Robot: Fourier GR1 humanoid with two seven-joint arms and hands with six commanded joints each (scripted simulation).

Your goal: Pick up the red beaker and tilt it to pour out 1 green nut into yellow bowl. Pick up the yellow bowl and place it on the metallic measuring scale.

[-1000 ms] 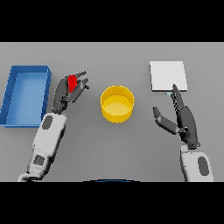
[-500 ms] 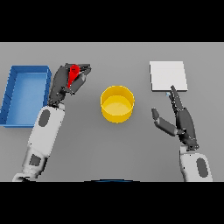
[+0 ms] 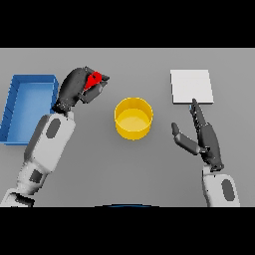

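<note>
Operator: Report the state of the left robot hand (image 3: 79, 87).

Technician: The left robot hand is up off the table (image 3: 149, 174), with its fingers curled round the beaker (image 3: 94, 78). Only a small red part of the beaker shows between the dark fingers. That part points toward the right of the view, in the direction of the bowl (image 3: 133, 118). The head view does not settle how far the beaker is tilted.

Operator: Where is the beaker relative to the bowl?

Technician: The beaker is left of the bowl and farther from the robot, apart from it and not above its opening. The bin (image 3: 27, 104) lies just left of the left robot hand, and the wrist overlaps the bin's right wall in the view.

Operator: State the condition of the bowl.

Technician: The bowl stands upright near the table's middle, between the two arms. Its inside shows yellow only, and no nut can be made out in it.

Operator: And the right robot hand (image 3: 206, 142)?

Technician: The right robot hand is spread, with straight fingers pointing away from the robot and the thumb angled toward the bowl. It holds nothing and is clear of the bowl's right side. Its fingertips reach close to the near edge of the scale (image 3: 191, 85), a pale square plate at the table's far right.

Operator: Is the bowl on the scale?

Technician: No. The bowl and the scale are well apart.
</note>
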